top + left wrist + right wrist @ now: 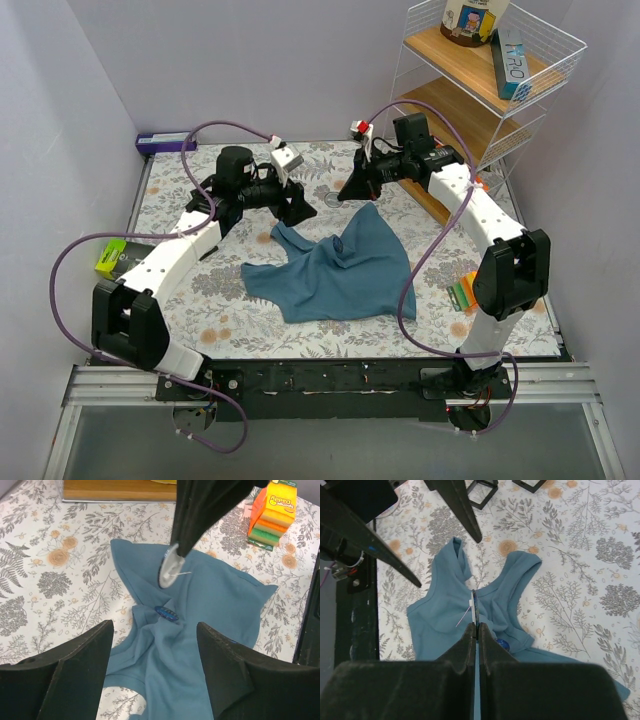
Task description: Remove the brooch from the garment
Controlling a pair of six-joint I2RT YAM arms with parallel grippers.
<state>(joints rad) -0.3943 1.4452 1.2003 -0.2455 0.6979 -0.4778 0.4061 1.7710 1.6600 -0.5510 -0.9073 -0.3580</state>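
The teal-blue garment (340, 270) lies crumpled on the flowered table, and also shows in the left wrist view (220, 605) and the right wrist view (440, 615). My right gripper (345, 192) (476, 627) is shut on the brooch (169, 570) (475, 607), a whitish round disc. It holds the brooch edge-on above the shirt's far end, with the thin pin sticking out bare. A small dark blue round spot (166, 613) sits on the cloth below it. My left gripper (300, 210) (154, 630) is open and empty, hovering over the shirt's far left part.
A pack of coloured sponges (462, 293) (272, 512) lies right of the shirt. A wire-and-wood shelf rack (470, 100) stands at the back right. A green box (110, 257) lies at the left edge and a purple box (165, 141) at the back left.
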